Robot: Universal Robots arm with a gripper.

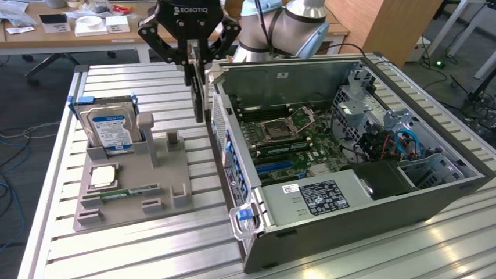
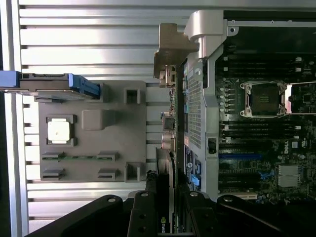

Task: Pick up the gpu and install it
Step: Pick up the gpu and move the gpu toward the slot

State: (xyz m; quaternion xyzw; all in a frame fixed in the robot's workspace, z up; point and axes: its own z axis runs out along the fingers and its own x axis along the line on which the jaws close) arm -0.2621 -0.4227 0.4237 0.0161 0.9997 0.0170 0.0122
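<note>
While tight on gpu (image 1: 199, 97), ROBOTIQ-labelled gripper (image 1: 197, 61)

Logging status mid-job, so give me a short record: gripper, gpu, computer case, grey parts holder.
gripper: shut on the gpu
gpu: hangs on edge between the grey holder and the computer case, not yet in a slot
computer case: lying open, motherboard exposed
grey holder: carries the hard drive upright, a CPU chip and a memory stick
</note>
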